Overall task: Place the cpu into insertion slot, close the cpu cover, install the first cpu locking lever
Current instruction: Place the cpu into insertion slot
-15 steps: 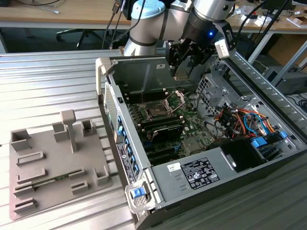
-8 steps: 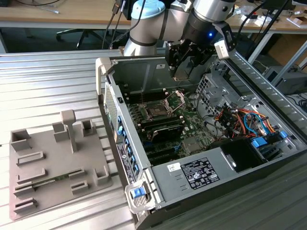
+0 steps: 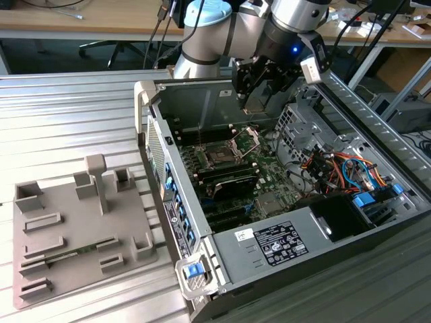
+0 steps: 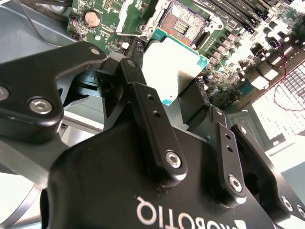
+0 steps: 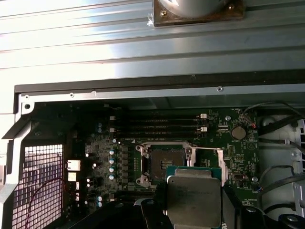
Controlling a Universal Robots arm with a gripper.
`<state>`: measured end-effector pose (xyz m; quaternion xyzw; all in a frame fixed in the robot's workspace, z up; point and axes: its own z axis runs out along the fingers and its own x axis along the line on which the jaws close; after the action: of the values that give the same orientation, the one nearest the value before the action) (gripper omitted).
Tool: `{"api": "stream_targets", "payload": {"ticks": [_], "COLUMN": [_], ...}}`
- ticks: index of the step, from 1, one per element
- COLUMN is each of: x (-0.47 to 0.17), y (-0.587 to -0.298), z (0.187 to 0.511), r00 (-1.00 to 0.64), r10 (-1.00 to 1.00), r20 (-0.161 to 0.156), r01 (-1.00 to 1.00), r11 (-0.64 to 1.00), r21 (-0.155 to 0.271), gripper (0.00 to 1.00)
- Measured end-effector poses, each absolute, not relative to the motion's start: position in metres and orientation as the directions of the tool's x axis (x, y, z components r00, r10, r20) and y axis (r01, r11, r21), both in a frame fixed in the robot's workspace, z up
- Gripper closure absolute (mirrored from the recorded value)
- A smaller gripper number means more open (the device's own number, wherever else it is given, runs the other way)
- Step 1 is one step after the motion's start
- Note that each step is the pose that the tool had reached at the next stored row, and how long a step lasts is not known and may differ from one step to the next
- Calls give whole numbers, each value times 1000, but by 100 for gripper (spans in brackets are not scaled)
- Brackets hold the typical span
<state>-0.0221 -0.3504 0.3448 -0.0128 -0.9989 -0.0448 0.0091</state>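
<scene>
Your tool hangs in the upper middle of the exterior view, over the open computer case. It is clenched on the cpu. In the second wrist view the two black fingers press against opposite edges of the chip, and its pale face with a green border shows between them. In the first wrist view you see the cpu's silvery metal top, held flat between the dark finger pads.

The chip is in the air above the circuit board, not seated. The insertion slot lies bare, its dark square centre open inside the metal rim. In both wrist views the held chip sits just beside it rather than squarely over it. The cpu cover stands tilted up on its hinge next to the slot, near the middle of the exterior view and just below the tool.

The case rests on the ribbed metal worktop. A grey tray with moulded holders lies well apart, at the exterior view's lower left.
</scene>
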Motion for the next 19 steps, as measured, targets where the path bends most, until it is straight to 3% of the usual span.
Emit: {"api": "stream_targets", "payload": {"ticks": [19], "x": [-22], "y": [-350], "z": [341], "r00": [-1000], "r10": [25], "r20": [19], "r01": [26], "r11": [996], "r21": [89], "gripper": [45]}}
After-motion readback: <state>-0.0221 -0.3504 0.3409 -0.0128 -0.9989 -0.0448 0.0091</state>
